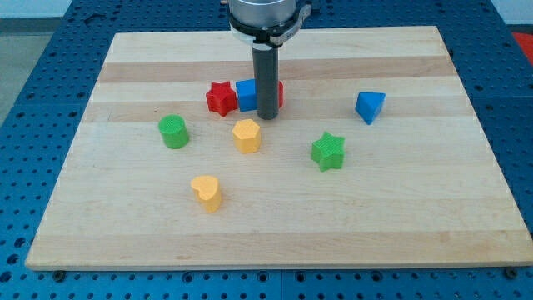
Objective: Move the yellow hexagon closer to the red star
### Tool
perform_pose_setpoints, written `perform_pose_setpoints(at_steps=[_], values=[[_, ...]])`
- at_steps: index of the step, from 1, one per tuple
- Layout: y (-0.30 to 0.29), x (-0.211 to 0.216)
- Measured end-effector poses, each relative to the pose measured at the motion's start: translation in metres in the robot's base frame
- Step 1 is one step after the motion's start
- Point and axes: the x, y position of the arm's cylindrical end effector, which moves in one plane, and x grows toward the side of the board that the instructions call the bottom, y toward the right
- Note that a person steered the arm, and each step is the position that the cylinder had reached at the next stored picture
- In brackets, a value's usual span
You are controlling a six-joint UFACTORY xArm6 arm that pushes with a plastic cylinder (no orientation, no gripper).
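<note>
Pale wooden surface [275,225], coloured blocks scattered, rod standing at mid-board.

Nearest me lies a yellow heart block [206,192]; beyond it the yellow hexagon [246,135], probably light, rigid and easy-sliding, without a clear long axis. I'd push its lower-right face. My tip [266,117], a bare end effector grasping nothing, sits just upper-right; red star [221,97] farther.

No readable text, labels, brands, numbers or signs — none on blocks, none on board, none on arm.
</note>
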Motion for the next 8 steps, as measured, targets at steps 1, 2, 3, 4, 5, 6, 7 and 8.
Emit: perform_pose_setpoints(at_steps=[1, 2, 3, 4, 5, 6, 7, 8], values=[[0.000, -0.001], [0.000, -0.001], [0.001, 0.022], [0.020, 0.042], [0.033, 0.050], [0.023, 0.063], [0.003, 0.063], [-0.030, 0.058]])
